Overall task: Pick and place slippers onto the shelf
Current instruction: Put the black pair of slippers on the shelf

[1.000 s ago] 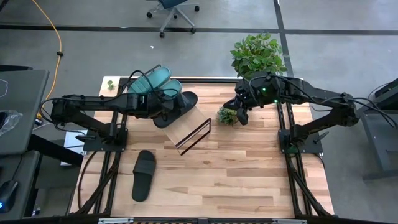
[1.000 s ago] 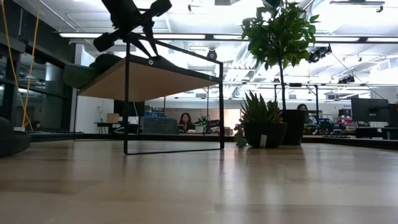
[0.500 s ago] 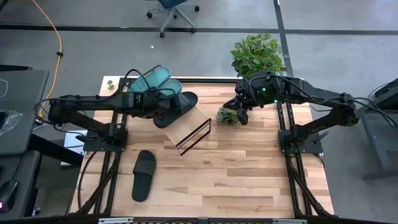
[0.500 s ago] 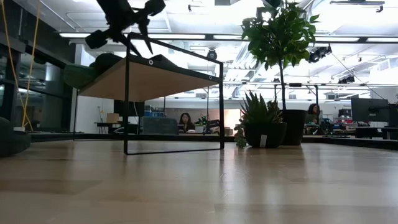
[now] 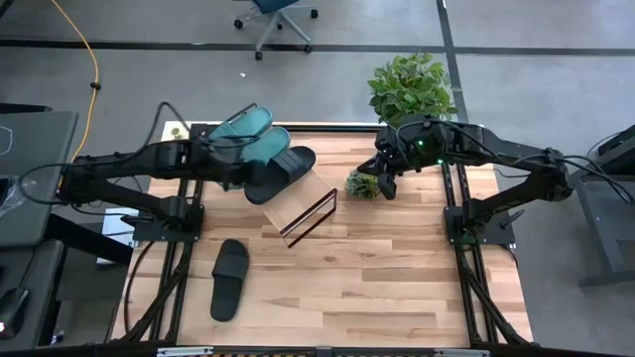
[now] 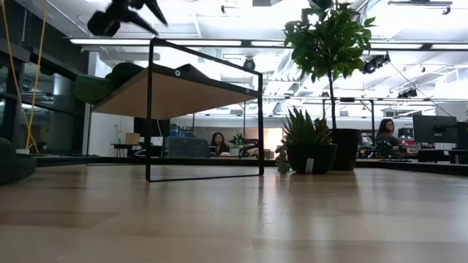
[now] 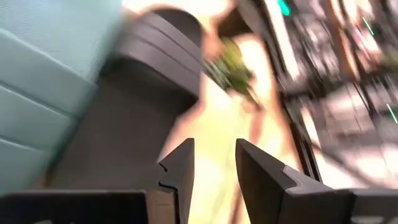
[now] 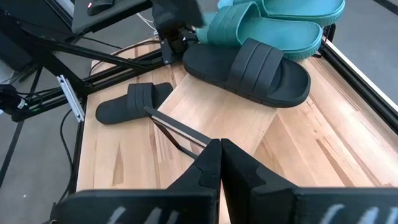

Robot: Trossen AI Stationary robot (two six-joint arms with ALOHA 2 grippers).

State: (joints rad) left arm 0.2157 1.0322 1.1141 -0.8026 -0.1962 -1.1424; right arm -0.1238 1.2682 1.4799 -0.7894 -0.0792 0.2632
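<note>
The shelf (image 5: 301,206) stands at the table's far middle, its plank sloping in a black wire frame (image 6: 150,117). Two teal slippers (image 5: 250,129) and one black slipper (image 5: 288,167) lie soles down on its upper part. Another black slipper (image 5: 229,279) lies flat on the table near the left front. My left gripper (image 7: 214,171) is open with nothing between its fingers. It hovers above the shelf's left end (image 6: 128,9), just left of the black slipper (image 7: 134,106). My right gripper (image 8: 219,155) hangs shut above the table's far right (image 5: 383,180).
A small potted plant (image 5: 362,184) stands on the table right of the shelf, under my right gripper. A large leafy plant (image 5: 412,87) stands on the table at the far edge. Bare tabletop (image 5: 377,278) stretches across the near and right parts. People sit in the room behind (image 6: 217,142).
My left gripper has drawn back from the black slipper on the shelf, going up and toward the table's left edge while rolling. The black slipper stays lying on the shelf beside the teal ones.
</note>
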